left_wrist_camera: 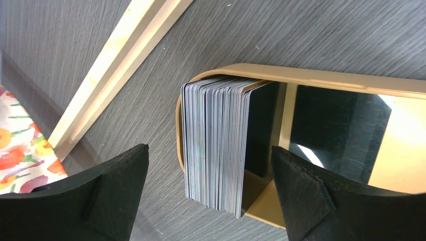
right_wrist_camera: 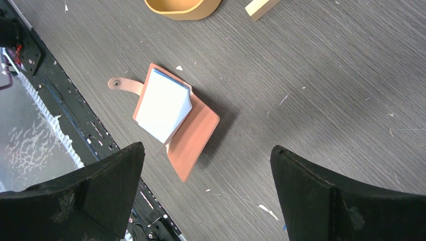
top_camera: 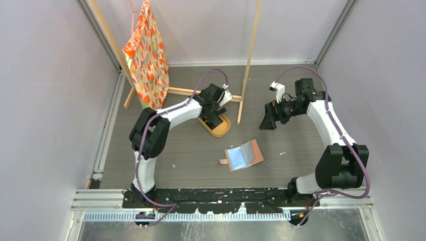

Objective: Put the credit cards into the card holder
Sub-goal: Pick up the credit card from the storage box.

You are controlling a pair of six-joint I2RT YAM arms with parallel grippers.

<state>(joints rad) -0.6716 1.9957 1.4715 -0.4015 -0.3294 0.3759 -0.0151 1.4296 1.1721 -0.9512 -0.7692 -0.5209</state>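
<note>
In the tray (left_wrist_camera: 321, 80), credit cards (left_wrist_camera: 216, 145) stand between the left gripper's (left_wrist_camera: 208, 150) spread jaws, apparently untouched.

No text, label, brand, number or sign can be read in any of the views; the stack of thin grey, black and white plastic cards (left_wrist_camera: 216, 145) is seen edge-on, and the one black face that is shown is plain; the glossy inner pockets of the salmon-brown leather bifold wallet (right_wrist_camera: 193, 133) are washed pale by glare, and nothing can be made out on them; only a flower pattern, without lettering, is borne by the orange printed cloth (top_camera: 148, 55).
</note>
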